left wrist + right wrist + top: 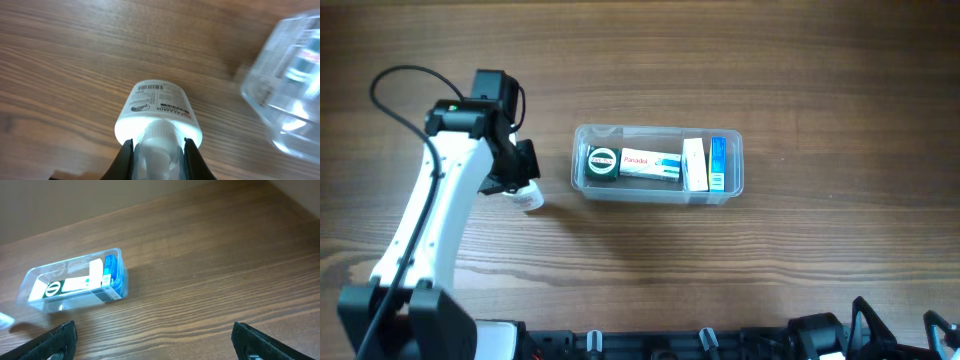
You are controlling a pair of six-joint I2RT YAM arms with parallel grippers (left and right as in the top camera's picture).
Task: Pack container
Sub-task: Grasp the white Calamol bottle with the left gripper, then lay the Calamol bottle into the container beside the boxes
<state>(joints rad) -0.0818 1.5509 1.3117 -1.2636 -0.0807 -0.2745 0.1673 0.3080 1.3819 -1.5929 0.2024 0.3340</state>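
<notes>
Overhead: container (650, 193) on wood-grain table (800, 60)

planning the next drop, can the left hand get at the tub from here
Probably yes: the left hand, shut on the white bottle, is just beside the tub, nothing stands between them, and its top is open.

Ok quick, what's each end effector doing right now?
Left end effector: closed on the white bottle, at its cap end.
Right end effector: open, holding nothing.
</notes>
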